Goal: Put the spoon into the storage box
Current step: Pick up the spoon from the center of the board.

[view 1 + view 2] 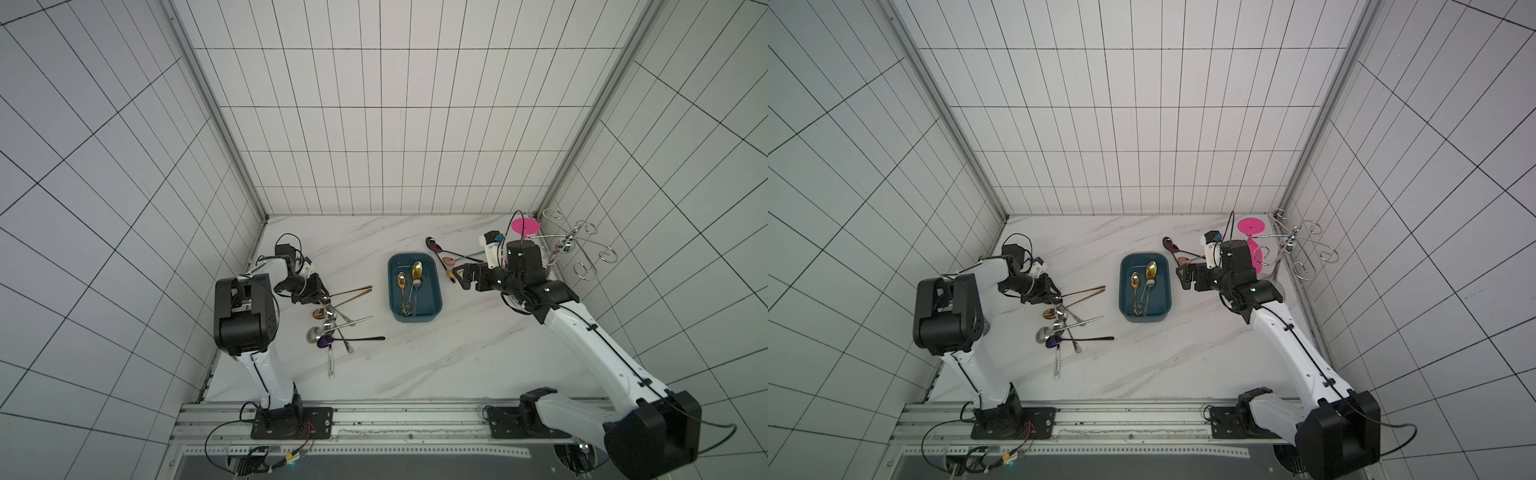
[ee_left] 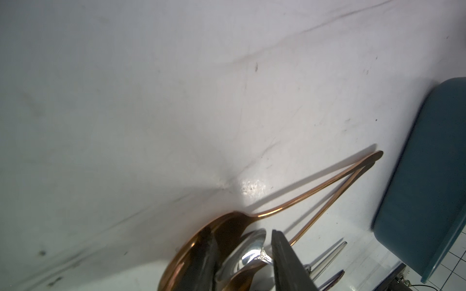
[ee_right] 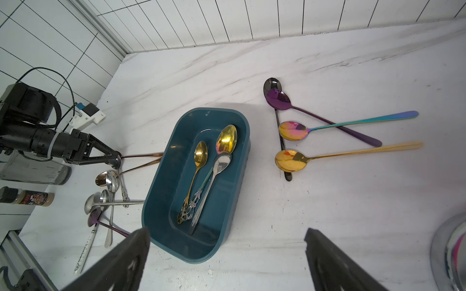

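Right gripper (image 3: 227, 231) agape, empty; left gripper (image 3: 114, 157): grip unclear; storage box (image 3: 164, 181) holds three spoons (image 3: 222, 161).

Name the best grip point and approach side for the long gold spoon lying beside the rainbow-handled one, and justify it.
Probably mid-handle of the gold spoon, from straight above, jaws across the shaft. The handle lies flat, straight and clear on the table, whereas its bowl overlaps the black spoon.
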